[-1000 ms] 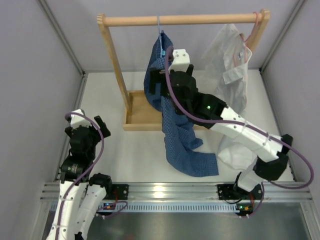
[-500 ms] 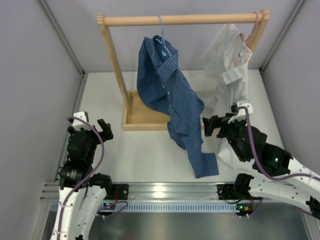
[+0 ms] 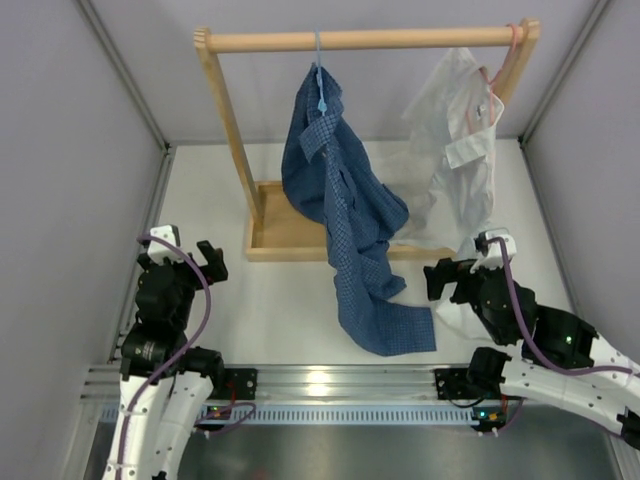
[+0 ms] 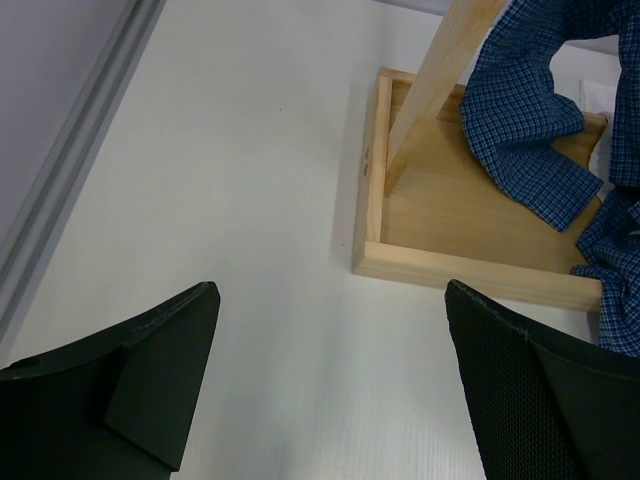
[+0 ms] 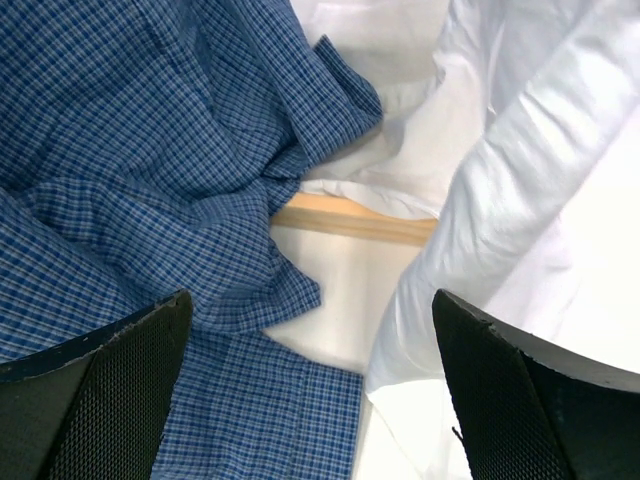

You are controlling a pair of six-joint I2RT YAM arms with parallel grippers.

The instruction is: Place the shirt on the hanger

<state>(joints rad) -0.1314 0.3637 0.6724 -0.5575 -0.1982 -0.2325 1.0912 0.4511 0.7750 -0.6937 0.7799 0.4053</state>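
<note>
Claws first: my left claw (image 3: 206,258) and my right claw (image 3: 440,278) sit high above the worktop (image 3: 270,310), jaws spread and holding nothing, the right one just beside the white shirt (image 3: 455,140). Beyond them the shirt (image 3: 345,220) trails its tail onto the worktop and climbs, bunched and lopsided, to the hanger (image 3: 319,60) hooked on the wooden rail (image 3: 400,39). The cloth seems draped unevenly, so I judge its own weight, or a snag on my right claw, could drag it off the wire.
</note>
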